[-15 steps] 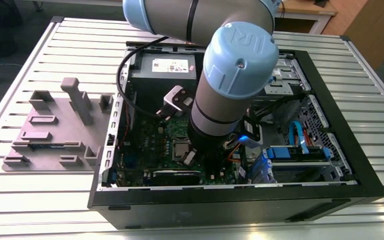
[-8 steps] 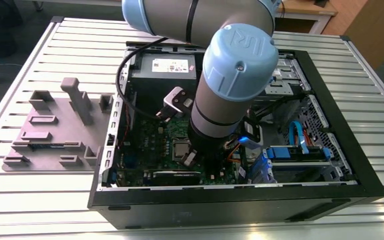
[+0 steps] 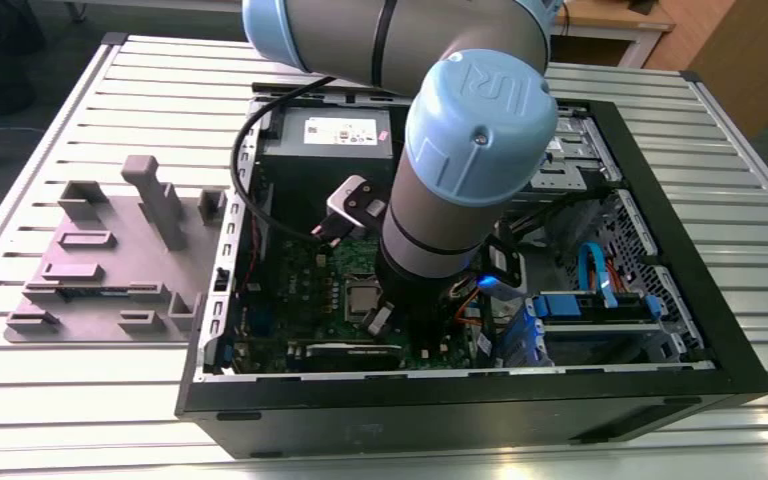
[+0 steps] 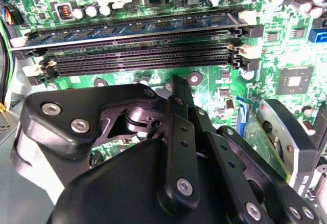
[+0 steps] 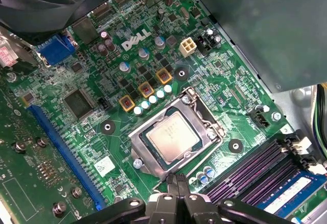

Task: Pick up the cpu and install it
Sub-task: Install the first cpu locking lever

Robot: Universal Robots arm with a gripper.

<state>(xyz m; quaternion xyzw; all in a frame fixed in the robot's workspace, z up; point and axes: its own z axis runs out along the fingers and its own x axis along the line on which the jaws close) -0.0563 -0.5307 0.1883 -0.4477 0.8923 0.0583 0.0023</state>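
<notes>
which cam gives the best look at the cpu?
First wrist view: the cpu lies seated in its socket frame, metal top fully exposed. In the exterior view it is a small pale square beside the arm. The second wrist view faces the memory slots.

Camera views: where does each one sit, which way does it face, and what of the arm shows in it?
Exterior view: off the arm, above the table, looking down into the open computer case; the arm reaches inside.
First wrist view: on the arm, facing the green motherboard and the cpu in its socket; the gripper shows, fingertips together.
Second wrist view: on the arm, facing the memory slots; the gripper's linkage shows.
Both wrist views share motherboard, memory slots and gripper.
</notes>
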